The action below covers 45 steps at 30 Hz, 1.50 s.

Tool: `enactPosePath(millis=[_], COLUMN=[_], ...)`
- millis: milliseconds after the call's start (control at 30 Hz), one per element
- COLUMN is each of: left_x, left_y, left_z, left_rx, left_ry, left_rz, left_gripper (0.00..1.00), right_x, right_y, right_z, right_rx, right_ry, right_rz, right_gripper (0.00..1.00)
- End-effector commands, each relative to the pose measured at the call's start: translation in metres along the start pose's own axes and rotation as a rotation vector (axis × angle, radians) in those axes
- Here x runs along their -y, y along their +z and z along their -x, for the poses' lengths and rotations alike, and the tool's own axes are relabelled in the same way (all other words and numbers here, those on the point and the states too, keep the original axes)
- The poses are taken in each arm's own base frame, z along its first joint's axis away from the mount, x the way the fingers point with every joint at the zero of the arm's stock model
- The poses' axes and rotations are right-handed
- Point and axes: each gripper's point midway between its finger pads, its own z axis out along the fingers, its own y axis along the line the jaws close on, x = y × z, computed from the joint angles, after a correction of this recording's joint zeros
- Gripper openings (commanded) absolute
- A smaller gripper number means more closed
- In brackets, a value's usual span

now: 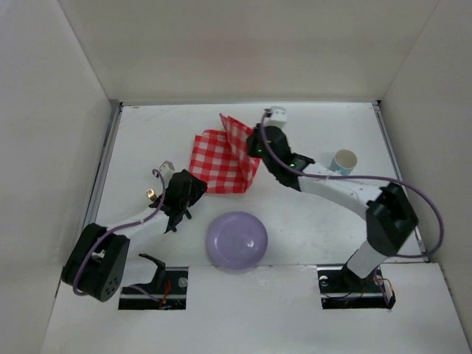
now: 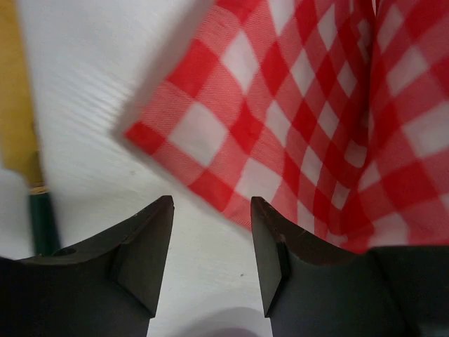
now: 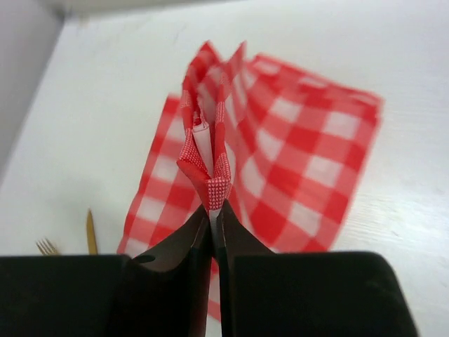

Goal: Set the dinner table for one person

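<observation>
My right tool (image 3: 212,207) is pinching a raised fold of the red-and-white checked cloth (image 1: 221,168). Its jaws are pressing almost together, with the fabric caught between them. That fold is standing up at the cloth's far right part, while the rest of the cloth is lying flat.

The white counter (image 1: 317,214) is lying under the cloth and stretching well past it on every side.

My left tool (image 2: 210,203) is pointing at the cloth's near left corner and stopping just short of it. Its jaws are standing moderately apart and gripping nothing, so bare counter is showing in the gap.

A purple bowl (image 1: 237,240) is sitting on the near side of the cloth, close to its near edge but not touching it. A white and pale blue cup (image 1: 344,161) is standing upright well to the right of the cloth.

A gold fork (image 3: 46,246) is lying to the left of the cloth. A slim gold piece (image 3: 91,232), possibly a knife, is lying between the fork and the cloth, though it is showing too small for me to be sure.
</observation>
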Motion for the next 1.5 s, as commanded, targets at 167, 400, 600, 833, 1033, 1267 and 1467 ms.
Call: enactPosePath(millis=[167,400,600,833,1033,1267,1467], left_x=[0.022,0.016,0.01,0.01,0.056,0.072,0.034], left_y=[0.016,0.009,-0.002,-0.005,-0.015,0.02,0.052], left_z=[0.007,0.005,0.017,0.021,0.021,0.0,-0.012], left_rx=[0.091,0.122,0.218,0.213,0.198,0.099,0.04], left_ry=[-0.003,0.038,0.126,0.123,0.152,0.112,0.071], left_rz=[-0.015,0.008,0.061,0.066,-0.05,-0.083,0.039], left_gripper=[0.42,0.39,0.39,0.41,0.4,0.39,0.37], right_x=[0.139,0.199,0.233,0.235,0.221,0.173,0.185], right_y=[-0.048,-0.082,-0.122,-0.133,-0.129,-0.06,-0.048], right_z=[0.009,-0.061,-0.077,-0.092,-0.068,-0.09,-0.122], right_rx=[0.293,0.261,0.295,0.186,0.183,-0.001,-0.073], right_ry=[0.628,0.736,0.771,0.681,0.532,0.501,0.491], right_rz=[-0.202,-0.392,-0.527,-0.553,-0.476,-0.265,-0.35], right_gripper=[0.15,0.21,0.3,0.61,0.57,0.23,0.29])
